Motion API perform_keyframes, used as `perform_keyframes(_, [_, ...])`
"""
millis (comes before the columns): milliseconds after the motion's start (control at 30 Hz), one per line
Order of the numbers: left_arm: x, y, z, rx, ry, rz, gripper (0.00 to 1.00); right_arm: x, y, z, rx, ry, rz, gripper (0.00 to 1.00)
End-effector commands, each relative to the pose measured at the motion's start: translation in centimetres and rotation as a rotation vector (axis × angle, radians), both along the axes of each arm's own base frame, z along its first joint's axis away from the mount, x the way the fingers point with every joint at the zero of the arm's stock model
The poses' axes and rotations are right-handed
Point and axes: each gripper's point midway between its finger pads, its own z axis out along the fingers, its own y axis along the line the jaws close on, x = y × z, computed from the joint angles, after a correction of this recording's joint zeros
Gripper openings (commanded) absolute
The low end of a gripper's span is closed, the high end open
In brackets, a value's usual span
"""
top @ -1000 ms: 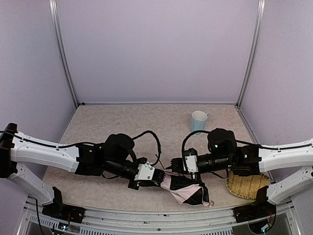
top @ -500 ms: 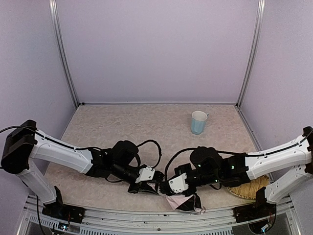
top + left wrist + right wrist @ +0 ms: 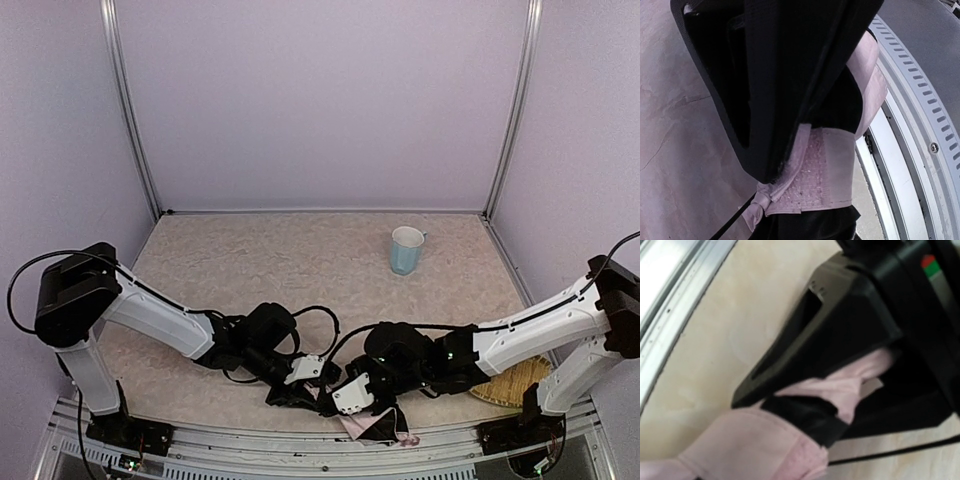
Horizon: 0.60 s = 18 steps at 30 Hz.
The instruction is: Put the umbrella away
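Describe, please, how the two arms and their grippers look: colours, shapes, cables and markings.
Both the left arm and right arm have long white links joined by bulky black joint housings, with loose black cables looping alongside. The left gripper and right gripper have black bodies with a small white plate, and black fingers. Small green lights glow on the right arm.

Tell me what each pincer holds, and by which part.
Both hold the umbrella: the left pincer pinches its pink fabric by the velcro strap, the right pincer clamps a bunched fold of fabric.
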Motion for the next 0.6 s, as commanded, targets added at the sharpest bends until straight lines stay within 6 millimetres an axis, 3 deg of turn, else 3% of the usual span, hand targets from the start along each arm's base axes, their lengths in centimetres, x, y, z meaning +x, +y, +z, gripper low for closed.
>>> perform_keyframes(0, [8.2,1.1,-2.0,0.085,-0.118,0.312,0.0,-8.3,4.8,5.3,0.281,0.172,0.331,0.03])
perform_keyframes(200, [7.9,1.3,-2.4,0.091,-0.12,0.294,0.0,-8.1,5.0,6.0,0.319,0.172,0.308,0.19])
perform_keyframes(333, [7.7,1.8,-2.5,0.098,-0.13,0.292,0.0,-7.8,4.8,6.3,0.306,0.164,0.29,0.21])
perform_keyframes(567, [7.9,2.8,-2.6,0.104,-0.144,0.315,0.0,-7.0,3.7,8.4,0.34,0.136,0.236,0.25])
